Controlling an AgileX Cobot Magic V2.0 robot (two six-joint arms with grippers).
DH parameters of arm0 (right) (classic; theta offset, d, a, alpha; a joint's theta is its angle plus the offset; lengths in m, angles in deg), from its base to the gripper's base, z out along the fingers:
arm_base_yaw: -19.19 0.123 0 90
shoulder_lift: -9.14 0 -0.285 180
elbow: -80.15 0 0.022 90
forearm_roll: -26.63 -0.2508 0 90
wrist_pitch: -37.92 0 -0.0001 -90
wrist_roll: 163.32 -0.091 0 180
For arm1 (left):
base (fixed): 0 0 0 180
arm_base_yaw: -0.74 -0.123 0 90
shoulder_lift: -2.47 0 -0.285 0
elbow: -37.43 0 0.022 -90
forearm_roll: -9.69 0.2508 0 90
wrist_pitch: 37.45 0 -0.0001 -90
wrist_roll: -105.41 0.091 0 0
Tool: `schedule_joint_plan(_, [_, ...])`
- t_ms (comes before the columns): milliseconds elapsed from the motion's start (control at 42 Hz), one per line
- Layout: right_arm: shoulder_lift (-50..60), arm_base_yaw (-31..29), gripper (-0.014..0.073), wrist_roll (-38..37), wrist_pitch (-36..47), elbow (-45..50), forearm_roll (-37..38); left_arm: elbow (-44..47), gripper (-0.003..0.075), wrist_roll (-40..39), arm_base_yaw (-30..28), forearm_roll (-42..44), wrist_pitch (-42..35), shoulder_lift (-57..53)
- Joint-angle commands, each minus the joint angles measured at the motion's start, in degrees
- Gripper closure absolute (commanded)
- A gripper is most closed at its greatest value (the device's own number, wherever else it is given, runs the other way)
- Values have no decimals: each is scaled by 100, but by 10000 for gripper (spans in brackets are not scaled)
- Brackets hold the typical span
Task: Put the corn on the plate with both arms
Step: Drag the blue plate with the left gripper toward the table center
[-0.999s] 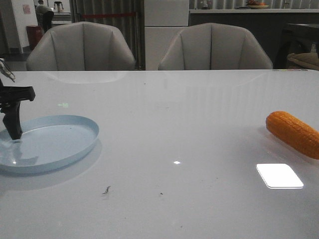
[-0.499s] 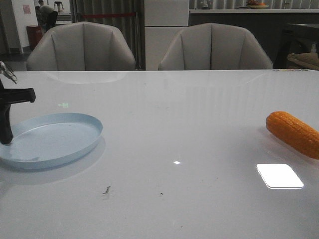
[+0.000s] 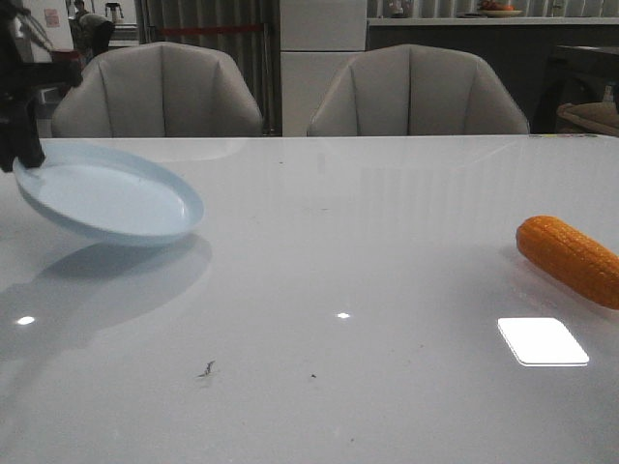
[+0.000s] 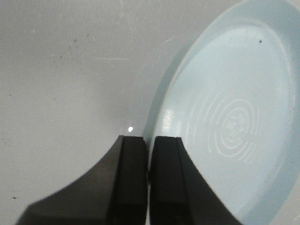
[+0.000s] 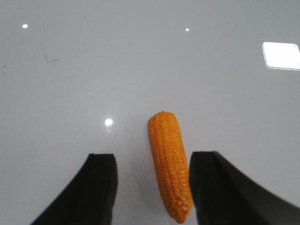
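**Op:** White glossy table [image 3: 368, 251] fills my front view, with two grey chairs [image 3: 160, 92] behind it. At upper left I see the left gripper [image 3: 24, 155] holding the plate [image 3: 116, 198] off the surface, tilted, its shadow on the table below.

**Obs:** Can you confirm the grip from there?

**Op:** Not well; the arm is cut by the frame edge. The left wrist view shows it: both fingers [image 4: 133, 178] pressed together on the plate [image 4: 225, 117] rim, one outside, one inside.

**Obs:** And the corn?

**Op:** Front view has the corn [image 3: 571, 259] lying on the table at the right edge, partly cropped, well apart from the plate. No right arm visible there. The right wrist view shows the right gripper [image 5: 152, 187] spread wide, the corn [image 5: 169, 164] lying well below, seen between its fingers, nearer the one at lower right. No contact yet.
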Motion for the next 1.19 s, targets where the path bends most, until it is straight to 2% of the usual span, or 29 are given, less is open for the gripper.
schedule_joint_plan(0, [79,-23,139,21,378,-204,-5,-579,622,-10,104,-332,282,-317])
schedule_joint_plan(285, [79,-23,139,21,378,-204,-5,-839,622,-10,782,-1172,382,-291])
schedule_joint_plan(523, [79,-23,139,21,374,-204,-5,-839,622,-10,1691,-1197,224,-61])
schedule_joint_plan(666, [79,-23,139,21,374,-204,-5,-839,622,-10,2008,-1070,287,126])
schedule_joint_plan(1165, [79,-23,139,21,82,-204,-5,-839,617,-10,2239,-484,525,891])
